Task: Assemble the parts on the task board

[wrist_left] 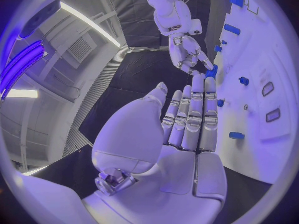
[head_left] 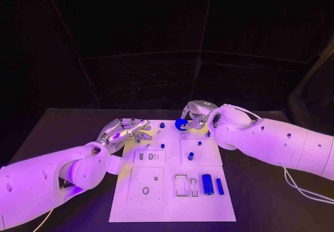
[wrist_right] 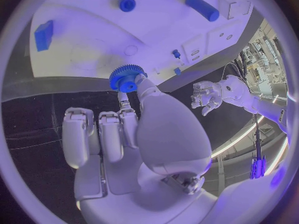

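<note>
white task board, blue parts, right robot hand pinching gear

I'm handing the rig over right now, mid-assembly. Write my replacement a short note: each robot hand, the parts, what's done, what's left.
Right robot hand pinches a blue gear over the far edge of the task board.
Left robot hand is open, holding nothing, at the board's far left corner.
Two blue cylinders lie on the board's near right; small blue pegs sit mid-board.
Done: gear picked up.
Left: seat the gear; several slots look unfilled.
</note>
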Action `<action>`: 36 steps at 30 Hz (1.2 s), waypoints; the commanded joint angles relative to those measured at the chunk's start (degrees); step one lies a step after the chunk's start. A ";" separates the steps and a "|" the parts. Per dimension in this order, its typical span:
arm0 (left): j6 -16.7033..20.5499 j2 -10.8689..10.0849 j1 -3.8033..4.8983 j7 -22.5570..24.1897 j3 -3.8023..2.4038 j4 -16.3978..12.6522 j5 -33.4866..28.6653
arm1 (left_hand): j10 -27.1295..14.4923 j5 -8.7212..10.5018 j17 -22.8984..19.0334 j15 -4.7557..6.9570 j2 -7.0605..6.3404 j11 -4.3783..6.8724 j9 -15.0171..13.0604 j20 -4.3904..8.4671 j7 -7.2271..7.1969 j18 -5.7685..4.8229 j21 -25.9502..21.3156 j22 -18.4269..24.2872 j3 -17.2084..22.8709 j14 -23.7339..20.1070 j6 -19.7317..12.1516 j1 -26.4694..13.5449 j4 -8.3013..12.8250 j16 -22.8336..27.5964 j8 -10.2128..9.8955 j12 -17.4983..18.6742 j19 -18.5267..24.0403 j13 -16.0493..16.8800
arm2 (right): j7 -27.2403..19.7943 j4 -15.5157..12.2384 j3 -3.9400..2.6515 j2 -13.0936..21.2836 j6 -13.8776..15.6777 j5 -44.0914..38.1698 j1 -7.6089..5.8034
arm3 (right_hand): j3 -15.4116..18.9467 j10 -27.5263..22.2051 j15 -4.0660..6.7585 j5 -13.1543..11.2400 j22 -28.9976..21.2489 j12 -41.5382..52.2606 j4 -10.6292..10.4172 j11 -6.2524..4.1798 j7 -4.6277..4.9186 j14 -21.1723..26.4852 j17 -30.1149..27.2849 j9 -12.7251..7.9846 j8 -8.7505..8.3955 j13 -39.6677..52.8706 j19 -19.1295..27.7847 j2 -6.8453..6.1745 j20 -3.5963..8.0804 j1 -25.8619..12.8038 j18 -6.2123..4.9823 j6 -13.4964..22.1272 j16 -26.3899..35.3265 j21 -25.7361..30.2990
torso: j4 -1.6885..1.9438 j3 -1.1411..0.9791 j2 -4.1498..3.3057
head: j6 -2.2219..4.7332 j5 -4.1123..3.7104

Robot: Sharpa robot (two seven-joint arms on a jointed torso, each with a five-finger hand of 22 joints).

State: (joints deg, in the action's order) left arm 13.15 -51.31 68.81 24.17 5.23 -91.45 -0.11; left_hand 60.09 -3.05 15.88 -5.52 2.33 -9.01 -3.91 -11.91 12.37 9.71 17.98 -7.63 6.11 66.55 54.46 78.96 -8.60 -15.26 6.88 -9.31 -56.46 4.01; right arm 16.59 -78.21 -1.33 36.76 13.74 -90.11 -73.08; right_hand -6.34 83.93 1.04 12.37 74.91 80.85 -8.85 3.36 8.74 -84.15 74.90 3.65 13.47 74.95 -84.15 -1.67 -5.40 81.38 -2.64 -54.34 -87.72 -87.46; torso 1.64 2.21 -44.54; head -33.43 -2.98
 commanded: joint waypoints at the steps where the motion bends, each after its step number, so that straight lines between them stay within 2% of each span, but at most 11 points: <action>1: -0.60 -0.15 0.08 -0.37 -0.04 -0.31 0.23 | -0.45 -0.05 0.05 -0.18 0.02 -0.02 0.03 -0.14 0.14 0.75 -0.26 0.05 0.21 -0.37 -0.33 0.40 0.22 0.39 -0.28 0.31 0.38 -0.05 | -0.10 -0.66 -0.05 -1.29 3.91 -1.66 -0.13 | -0.43 0.13 0.05 0.38 8.49 -0.34 -0.13 -0.36 -0.81 -4.78 10.07 0.11 -0.20 5.14 -1.57 -0.15 0.12 -0.62 1.17 -0.40 -0.29 -0.27 | 0.01 0.00 -0.06 | 0.06 0.23; 5: -0.54 -0.28 0.10 -0.26 -0.04 -0.41 0.23 | -0.45 -0.05 0.05 -0.18 0.02 -0.02 0.03 -0.14 0.14 0.75 -0.26 0.05 0.21 -0.37 -0.33 0.40 0.22 0.39 -0.28 0.31 0.38 -0.05 | 0.02 0.03 -0.02 -3.88 2.83 -2.02 -0.09 | -0.51 0.10 0.04 0.47 8.49 -0.38 -0.13 -0.35 -0.81 -4.75 9.97 0.11 -0.25 5.10 -1.57 -0.12 0.12 -0.67 1.17 -0.42 -0.24 -0.26 | 0.05 0.03 -0.04 | 0.01 0.43; 11: -0.53 -0.34 0.11 -0.20 -0.05 -0.50 0.24 | -0.46 -0.05 0.07 -0.19 0.02 -0.03 0.03 -0.14 0.13 0.74 -0.27 0.06 0.25 -0.41 -0.33 0.42 0.25 0.41 -0.29 0.32 0.39 -0.05 | 0.05 1.90 0.09 -7.28 1.63 -2.77 0.51 | -0.73 0.00 0.02 0.64 8.51 -0.54 -0.07 -0.35 -0.78 -4.73 9.87 0.09 -0.42 4.97 -1.58 -0.10 0.09 -0.67 1.18 -0.36 -0.20 -0.27 | 0.11 -0.06 -0.09 | -0.08 0.68; 17: -0.49 -0.40 0.11 -0.16 -0.05 -0.56 0.24 | -0.46 -0.05 0.07 -0.19 0.02 -0.03 0.03 -0.14 0.13 0.74 -0.27 0.06 0.25 -0.41 -0.33 0.42 0.25 0.41 -0.29 0.32 0.39 -0.05 | 0.29 3.66 0.28 -9.82 0.77 -3.60 1.05 | -0.87 -0.01 0.00 0.76 8.49 -0.57 0.01 -0.34 -0.77 -4.73 9.88 0.08 -0.54 4.97 -1.56 -0.13 0.08 -0.66 1.17 -0.32 -0.20 -0.26 | -0.07 -0.06 -0.07 | -0.21 0.87; 29: -0.56 -0.26 0.12 -0.18 -0.05 -0.53 0.24 | -0.46 -0.05 0.07 -0.19 0.02 -0.03 0.03 -0.14 0.13 0.74 -0.27 0.06 0.25 -0.41 -0.33 0.42 0.25 0.41 -0.29 0.32 0.39 -0.05 | 1.39 6.11 0.59 -12.33 -0.07 -6.78 1.79 | -1.02 -0.20 -0.11 0.57 8.46 -0.87 0.12 -0.21 -0.59 -4.68 9.64 0.04 -1.07 4.75 -1.54 -0.61 -0.01 -1.07 1.16 0.00 -0.09 -0.24 | -0.19 -0.17 -0.10 | -0.48 1.07; 36: -0.60 -0.16 0.12 -0.20 -0.05 -0.48 0.24 | -0.46 -0.05 0.07 -0.19 0.02 -0.03 0.03 -0.14 0.13 0.74 -0.27 0.06 0.25 -0.41 -0.33 0.42 0.25 0.41 -0.29 0.32 0.39 -0.05 | 1.97 6.48 0.66 -12.86 -0.93 -7.41 1.94 | -1.04 -0.52 -0.29 -0.18 8.37 -1.39 0.15 -0.01 -0.38 -4.64 9.49 0.04 -1.76 4.34 -1.47 -1.30 -0.16 -1.82 1.14 0.47 -0.02 -0.19 | -0.17 -0.13 -0.06 | -0.55 1.05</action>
State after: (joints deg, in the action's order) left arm 13.16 -51.54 68.83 24.17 5.23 -91.83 -0.10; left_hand 60.09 -3.05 15.86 -5.53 2.33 -9.01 -3.91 -11.91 12.37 9.72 17.98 -7.64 6.26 66.56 54.46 78.96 -8.44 -15.03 6.88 -9.31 -56.46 4.03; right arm 17.76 -71.73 -0.67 23.96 13.78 -95.95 -71.05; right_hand -7.14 83.92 1.04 12.41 74.91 79.63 -8.67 3.36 8.33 -84.14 74.94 3.68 11.90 74.93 -84.15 -3.03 -5.41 80.03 -2.65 -54.34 -87.71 -87.53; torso 1.48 2.06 -44.64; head -33.94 -1.91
